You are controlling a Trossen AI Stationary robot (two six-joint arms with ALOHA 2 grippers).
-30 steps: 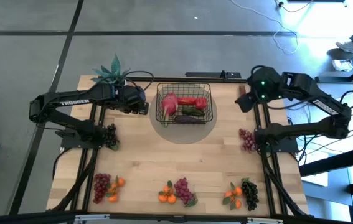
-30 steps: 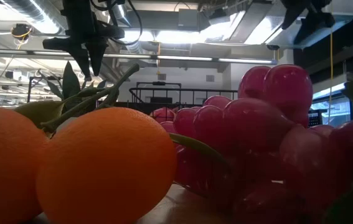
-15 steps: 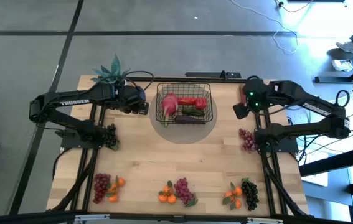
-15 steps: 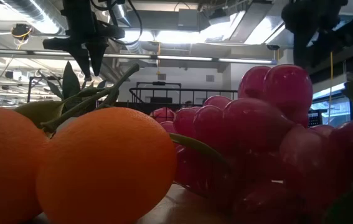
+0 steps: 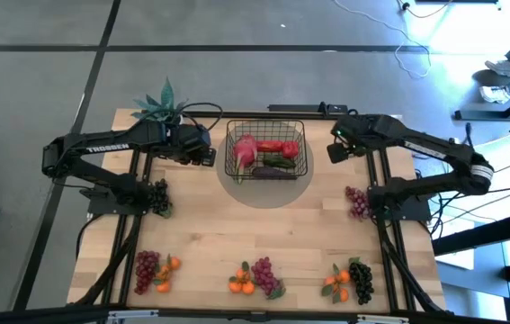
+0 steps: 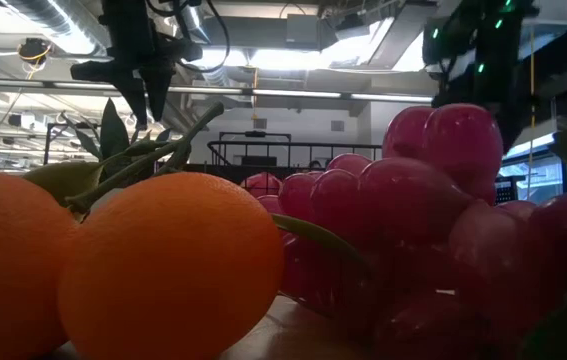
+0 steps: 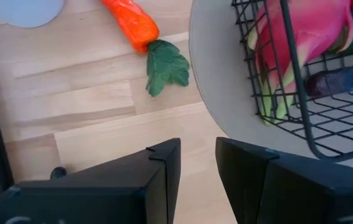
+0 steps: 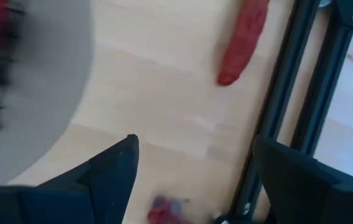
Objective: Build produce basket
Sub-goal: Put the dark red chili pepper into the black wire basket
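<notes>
The black wire basket stands on a round grey mat at the table's far middle. It holds a pink-red dragon fruit, a red pepper and a dark eggplant. My left gripper hangs just left of the basket, its fingers a narrow gap apart and empty. A carrot lies on the table beyond it. My right gripper is wide open and empty, above the table right of the basket. A long red pepper lies on the table ahead of it.
A spiky green plant stands at the far left. Grape bunches lie at mid-left and mid-right. Three clusters of grapes and oranges line the near edge. The table's middle is bare wood.
My right gripper has come down and turned, staying right of the basket. My left arm has kept still.
</notes>
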